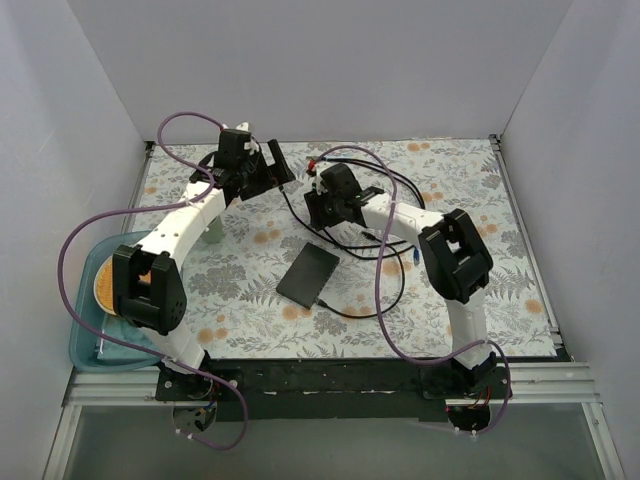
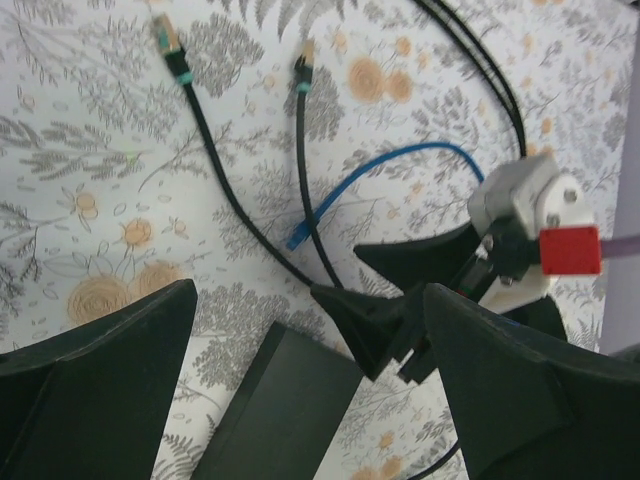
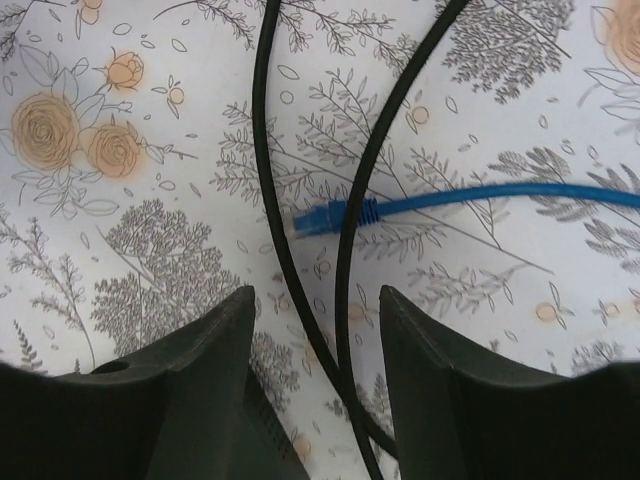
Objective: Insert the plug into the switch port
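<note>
**Q:** Where are the parts, and what are your fingers doing?

**A:** The switch box (image 1: 308, 276) lies flat mid-bench (image 1: 240, 300); no view shows its ports. The blue plug (image 3: 318, 217) lies near the box's far side, beneath your right fingers (image 3: 200, 380). Those are apart and hold nothing, and two black cables (image 3: 262, 150) cross the gap below them. Your left fingers (image 2: 100, 370) are spread wide and empty, beyond the box's far end. The black leads end in plugs too, so I can't tell which plug is meant.

**Q:** How will it handle?

**A:** Likely a light, hard, small plug with a delicate latch tab. The lead looks limp and may tug it askew. Grip the plug body by its sides, just behind the tip. The box looks light and could skid when pushed, so brace it.

**Q:** Any containers?

**A:** One teal tray (image 1: 85, 350) at near left. It holds a round tan thing (image 1: 103, 285), half hidden by your left arm and unidentified.
</note>
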You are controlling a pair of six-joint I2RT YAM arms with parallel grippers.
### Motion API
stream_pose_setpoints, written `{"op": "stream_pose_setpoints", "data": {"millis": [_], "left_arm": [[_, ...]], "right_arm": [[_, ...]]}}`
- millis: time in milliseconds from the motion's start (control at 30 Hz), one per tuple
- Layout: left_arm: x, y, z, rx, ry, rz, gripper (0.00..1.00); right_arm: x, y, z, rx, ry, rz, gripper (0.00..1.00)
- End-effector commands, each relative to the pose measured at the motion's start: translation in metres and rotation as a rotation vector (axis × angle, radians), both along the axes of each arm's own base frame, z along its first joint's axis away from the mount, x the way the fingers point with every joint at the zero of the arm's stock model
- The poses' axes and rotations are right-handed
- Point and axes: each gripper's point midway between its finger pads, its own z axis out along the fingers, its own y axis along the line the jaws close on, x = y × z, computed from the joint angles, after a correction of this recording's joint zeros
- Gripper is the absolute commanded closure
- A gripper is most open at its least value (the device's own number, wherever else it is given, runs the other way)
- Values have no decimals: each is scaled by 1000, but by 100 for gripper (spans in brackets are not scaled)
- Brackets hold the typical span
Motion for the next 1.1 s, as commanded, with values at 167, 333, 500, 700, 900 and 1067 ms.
{"op": "stream_pose_setpoints", "data": {"millis": [167, 333, 500, 700, 900, 1067], "left_arm": [[-28, 3, -4, -3, 12, -42, 2], [-32, -1, -2, -24, -1, -61, 2], [-34, 2, -4, -20, -12, -54, 2], [-41, -2, -13, -66, -6, -82, 2], [-58, -14, -14, -155, -23, -141, 2], [-91, -32, -26, -314, 5, -232, 2]], "right_arm": [[23, 13, -19, -6, 1, 12, 52], [24, 11, -27, 11, 19, 9, 84], [21, 6, 18, 69, -69, -3, 99], [-18, -7, 69, 134, -129, 98, 99], [-90, -28, 70, 197, -99, 245, 99], [-147, -34, 51, 212, -18, 377, 99]]}}
